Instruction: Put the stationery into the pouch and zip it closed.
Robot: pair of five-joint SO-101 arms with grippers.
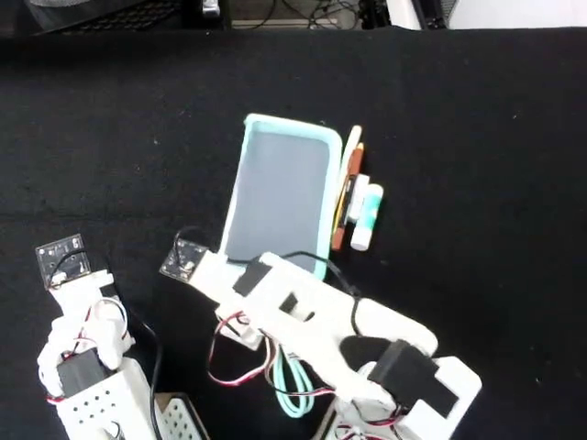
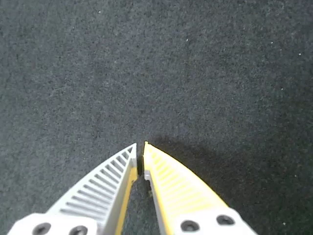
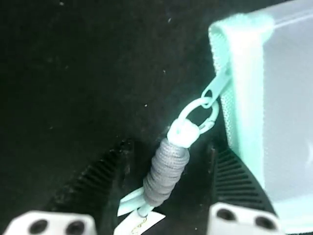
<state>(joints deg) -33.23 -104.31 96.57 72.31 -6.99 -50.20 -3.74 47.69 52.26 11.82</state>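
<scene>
Right jaws gape around zip cord (image 3: 166,174), pouch (image 3: 244,98) cut off.

My white plastic arms (image 1: 307,316) trail red and black cables (image 1: 213,359); my left gripper (image 2: 140,146) pairs ribbed white and yellow fingers (image 2: 110,180).
</scene>
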